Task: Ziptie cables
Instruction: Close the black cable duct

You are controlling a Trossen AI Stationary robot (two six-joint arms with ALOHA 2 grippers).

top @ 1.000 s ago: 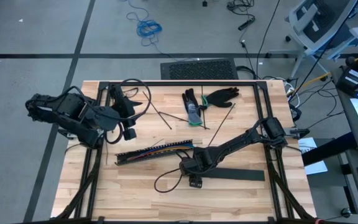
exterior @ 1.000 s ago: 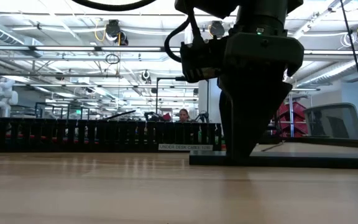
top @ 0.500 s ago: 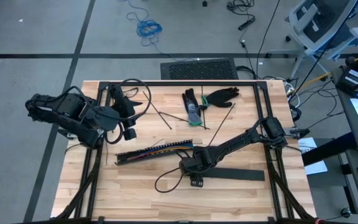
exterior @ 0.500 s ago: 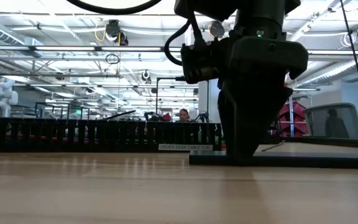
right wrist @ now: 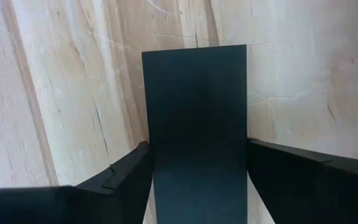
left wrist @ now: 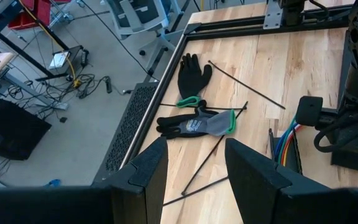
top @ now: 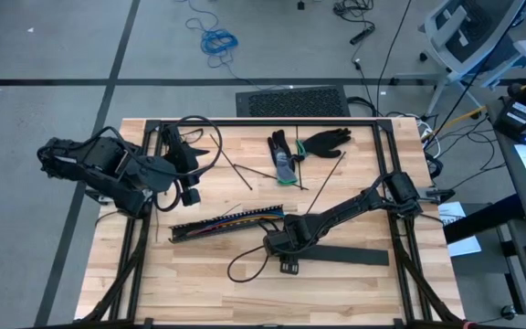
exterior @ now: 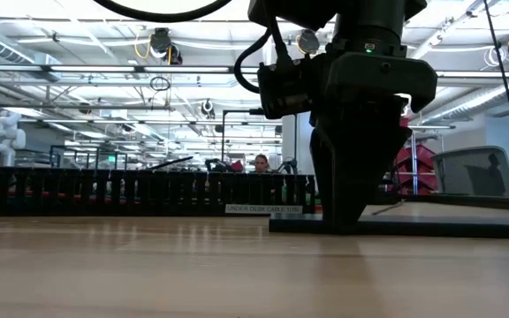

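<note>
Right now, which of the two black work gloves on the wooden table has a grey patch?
The black glove lying nearer the coloured cables: grey fabric beside its green cuff. The other black glove, farther off, shows no grey.

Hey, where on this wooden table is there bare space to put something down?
Free: the near left corner of the wooden table, below the long black slotted rail; also the near right, beyond the flat black strip. Crowded: around the black work gloves and thin dark zipties.

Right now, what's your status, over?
Right hand down, closed on flat black strip. Left hand open, idle at left edge. Cables in slotted rail; zipties untouched beside gloves.
</note>
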